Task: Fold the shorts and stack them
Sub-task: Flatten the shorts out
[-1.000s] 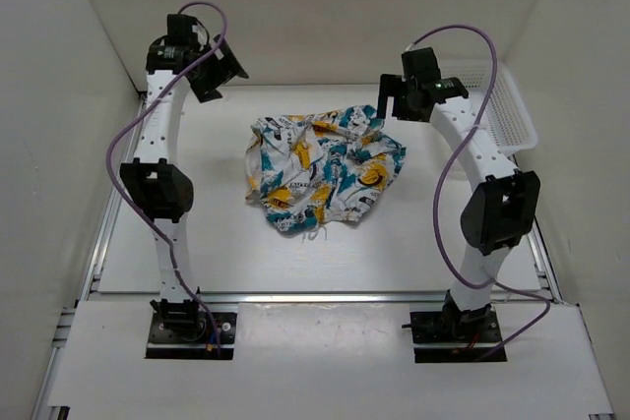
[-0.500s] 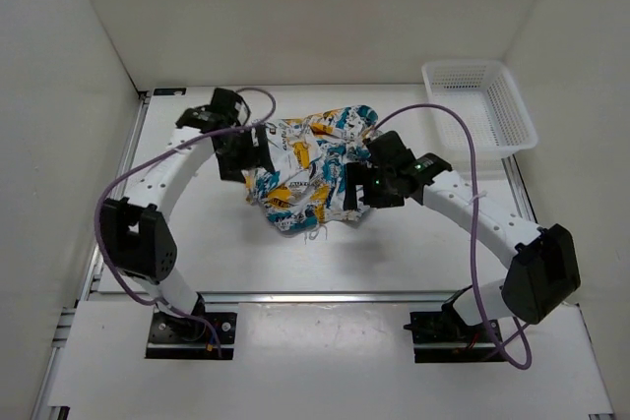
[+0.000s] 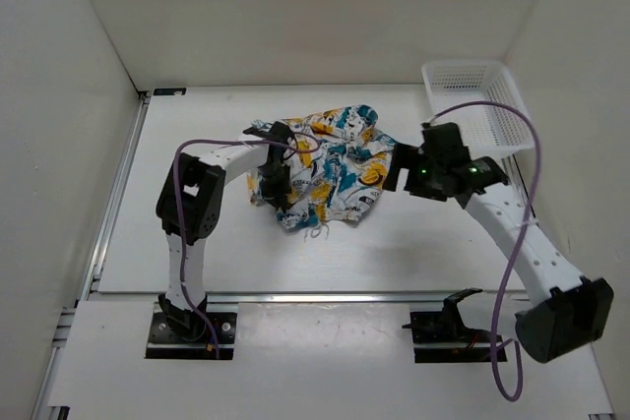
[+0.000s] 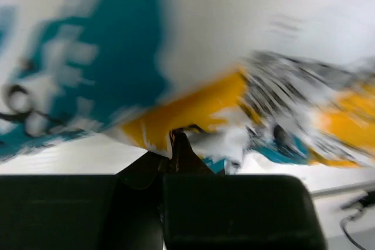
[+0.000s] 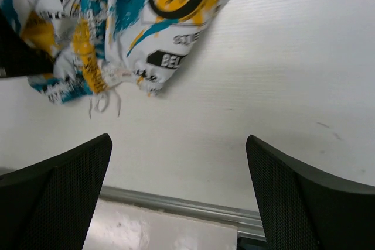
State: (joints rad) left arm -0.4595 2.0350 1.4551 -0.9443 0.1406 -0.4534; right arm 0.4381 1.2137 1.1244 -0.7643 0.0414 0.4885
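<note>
The left arm bends sharply at its elbow, and the left end effector (image 3: pixel 280 177) sits low at the shorts' (image 3: pixel 330 166) edge, seemingly pinched together on fabric through the blur, while the outstretched right arm holds the right end effector (image 3: pixel 402 170) spread apart over the bench (image 3: pixel 423 243), with the shorts just ahead and left of it.

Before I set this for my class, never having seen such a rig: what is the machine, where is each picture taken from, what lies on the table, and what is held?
The machine is two robot arms bolted at the near edge of a table, each ending in a two-finger claw. One picture looks down from above; the other two come from cameras on the wrists. On it lie crumpled printed shorts, with a lattice basket at the far right. The left claw looks closed on the shorts' edge, though that picture is blurred. The right claw is open, holding nothing, over the table beside the shorts.
</note>
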